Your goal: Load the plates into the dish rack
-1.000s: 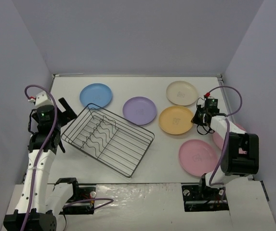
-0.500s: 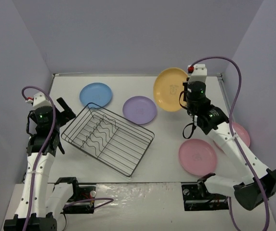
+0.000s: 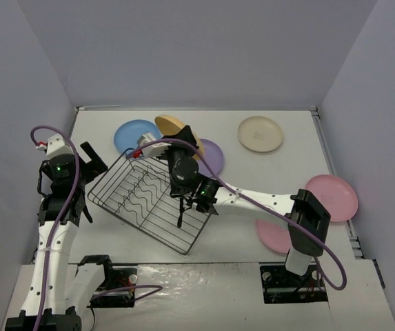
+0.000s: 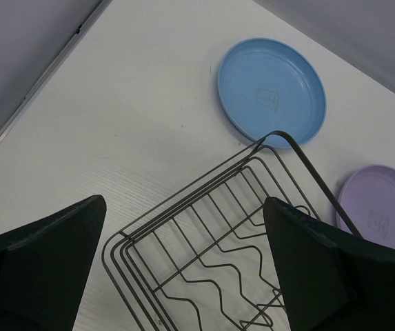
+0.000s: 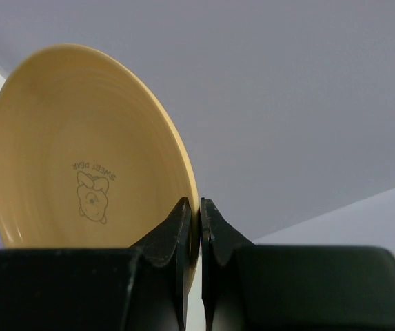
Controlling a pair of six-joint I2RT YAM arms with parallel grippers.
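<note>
Clamps yellow-orange plate [image 5: 80,152] edgewise in right gripper [image 5: 198,207] at 12 o'clock of dish rack [image 3: 136,226], spreads left gripper [image 4: 183,207] empty over white, lilac-walled table [image 3: 287,172]

- The white right arm [image 3: 252,200] lay stretched high across the white table [image 3: 252,165] from the near right. It shut off the far side of the dark wire dish rack [image 3: 135,196].
- The right gripper [image 5: 199,210] pinched the round yellow-orange plastic plate [image 3: 171,128] on its edge. The plate stood between the round blue plate [image 3: 132,136] and the round purple plate [image 3: 211,155].
- The left gripper [image 3: 90,160], fingers wide, hung just beside the rack's left corner.
- The rack's near wavy rows were open from above.
- Bare table lay between the purple plate and the round cream plate [image 3: 260,133].
- One round pink plate [image 3: 271,234] lay partly under the arm.
</note>
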